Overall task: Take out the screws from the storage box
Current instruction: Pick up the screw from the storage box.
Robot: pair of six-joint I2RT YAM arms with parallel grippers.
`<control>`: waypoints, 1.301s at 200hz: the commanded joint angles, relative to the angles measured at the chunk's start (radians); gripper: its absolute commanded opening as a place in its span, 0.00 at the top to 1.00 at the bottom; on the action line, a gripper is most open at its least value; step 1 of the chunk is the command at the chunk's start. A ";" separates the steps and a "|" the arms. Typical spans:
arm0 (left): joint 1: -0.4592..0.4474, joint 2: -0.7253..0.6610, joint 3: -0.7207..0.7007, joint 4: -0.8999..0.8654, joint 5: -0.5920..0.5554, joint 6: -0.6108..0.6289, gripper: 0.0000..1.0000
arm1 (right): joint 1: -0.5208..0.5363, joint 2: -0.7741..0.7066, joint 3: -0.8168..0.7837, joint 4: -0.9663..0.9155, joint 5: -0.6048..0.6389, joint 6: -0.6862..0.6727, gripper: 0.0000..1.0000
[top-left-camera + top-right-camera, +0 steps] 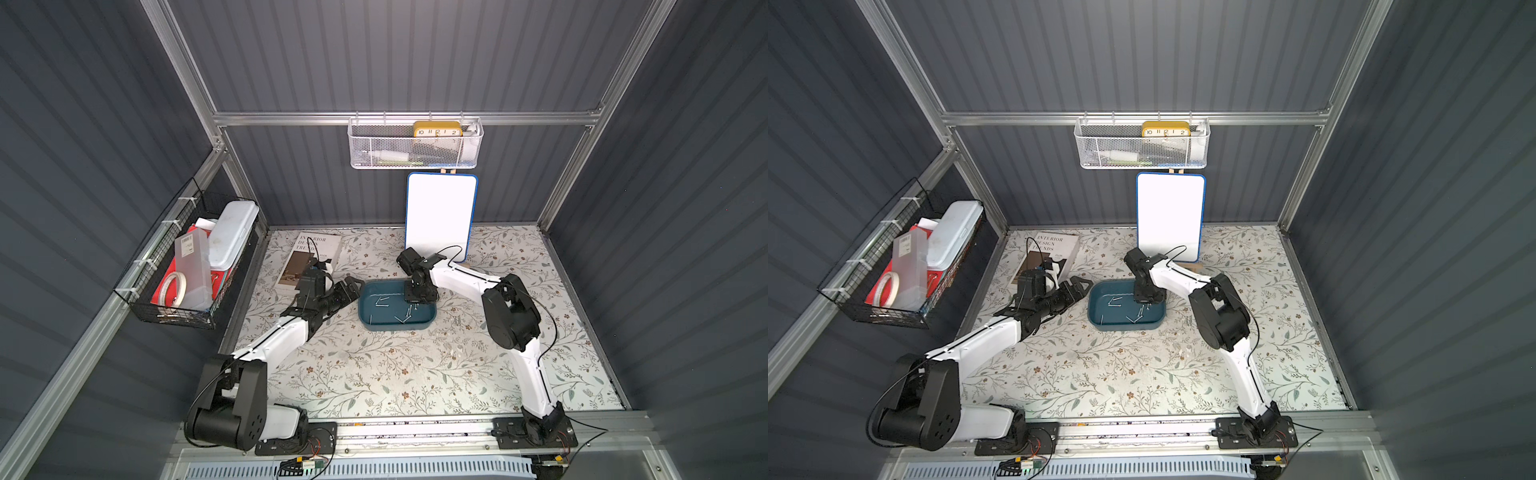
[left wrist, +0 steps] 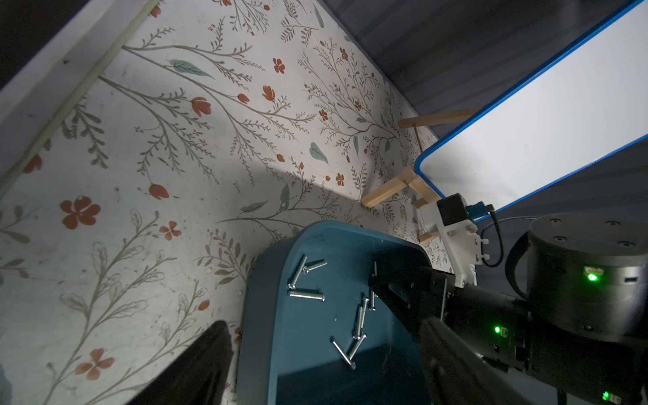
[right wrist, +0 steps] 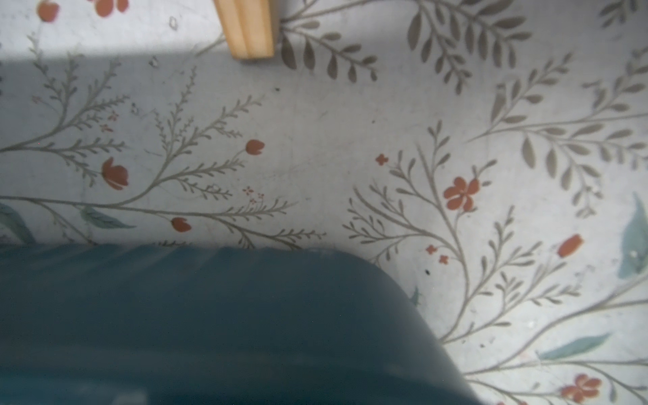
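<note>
Several screws [image 2: 305,296] lie loose in the storage box [image 1: 399,328] mid-table, right gripper [image 2: 373,282] pinched shut down among them, left gripper [image 1: 354,286] part open just beside its left rim.

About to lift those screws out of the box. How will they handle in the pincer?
Screws look thin, round-shanked and shiny, so they will probably roll or slip from a loose pinch. They seem light and stiff; lifting should be easy. Several lie crossed on the box floor, so one may drag its neighbour.
</note>
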 commanded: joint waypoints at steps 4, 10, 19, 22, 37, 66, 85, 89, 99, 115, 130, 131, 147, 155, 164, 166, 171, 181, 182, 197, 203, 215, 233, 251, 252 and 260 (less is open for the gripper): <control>-0.004 0.005 -0.010 -0.002 0.001 0.010 0.13 | 0.001 0.008 -0.055 -0.025 -0.036 0.021 0.95; -0.004 0.004 -0.008 -0.003 0.000 0.010 0.12 | 0.002 0.000 -0.058 -0.020 -0.035 0.022 0.95; -0.004 0.003 -0.006 -0.004 0.001 0.010 0.12 | 0.001 -0.014 -0.060 -0.015 -0.035 0.023 0.96; -0.004 0.002 -0.006 -0.003 0.002 0.009 0.12 | 0.001 -0.019 -0.061 -0.014 -0.035 0.022 0.96; -0.004 0.001 -0.008 0.001 0.010 0.006 0.13 | 0.001 -0.031 -0.062 -0.006 -0.032 0.019 0.96; -0.004 0.009 -0.014 0.005 0.013 0.003 0.13 | 0.000 -0.013 -0.053 -0.013 -0.010 0.014 0.94; -0.004 0.007 -0.015 0.003 0.012 0.005 0.13 | -0.001 0.013 -0.035 -0.046 -0.007 0.014 0.91; -0.003 0.007 -0.015 0.002 0.010 0.006 0.12 | 0.000 0.018 -0.033 -0.048 -0.007 0.014 0.90; -0.004 0.004 -0.015 0.002 0.009 0.007 0.13 | 0.001 0.021 -0.036 -0.046 -0.018 0.013 0.88; -0.004 0.005 -0.014 0.002 0.008 0.008 0.12 | 0.001 0.008 -0.042 -0.036 -0.026 0.013 0.86; -0.004 0.003 -0.011 -0.002 0.005 0.008 0.12 | 0.002 -0.018 -0.051 -0.022 -0.024 0.021 0.85; -0.004 0.004 -0.010 -0.002 0.005 0.008 0.12 | 0.002 -0.020 -0.052 -0.020 -0.025 0.022 0.85; -0.004 -0.001 -0.008 -0.001 0.002 0.006 0.12 | 0.004 -0.050 -0.064 0.005 -0.022 0.031 0.82; -0.004 -0.001 -0.005 0.000 0.001 0.005 0.12 | 0.004 -0.058 -0.066 0.012 -0.027 0.036 0.81; -0.004 -0.001 -0.003 0.000 0.002 0.005 0.12 | 0.006 -0.064 -0.065 0.016 -0.027 0.043 0.80; -0.004 -0.001 -0.003 0.000 0.002 0.006 0.12 | 0.006 -0.066 -0.066 0.018 -0.028 0.046 0.80; -0.003 0.000 -0.003 0.000 0.002 0.005 0.12 | 0.007 -0.068 -0.067 0.026 -0.031 0.050 0.79; -0.004 0.002 -0.003 0.000 0.002 0.007 0.12 | 0.009 -0.069 -0.068 0.038 -0.034 0.055 0.78; -0.004 0.003 -0.003 0.000 0.002 0.007 0.12 | 0.009 -0.069 -0.067 0.039 -0.035 0.056 0.78; -0.004 0.004 -0.003 0.000 0.002 0.008 0.12 | 0.010 -0.060 -0.061 0.048 -0.032 0.061 0.76; -0.003 0.003 -0.003 -0.002 0.001 0.009 0.12 | 0.010 -0.058 -0.057 0.049 -0.026 0.065 0.75; -0.004 0.002 0.000 -0.005 0.002 0.013 0.12 | 0.011 -0.057 -0.051 0.055 -0.017 0.069 0.75; -0.004 0.001 0.002 -0.007 0.001 0.013 0.12 | 0.011 -0.071 -0.051 0.073 -0.010 0.079 0.75; -0.004 0.003 0.004 -0.005 0.001 0.013 0.12 | 0.011 -0.090 -0.059 0.101 0.010 0.088 0.74; -0.004 0.003 0.004 -0.004 0.001 0.013 0.12 | 0.011 -0.090 -0.060 0.102 0.011 0.088 0.74; -0.004 0.005 0.005 -0.004 0.000 0.013 0.12 | 0.011 -0.096 -0.061 0.114 0.014 0.088 0.74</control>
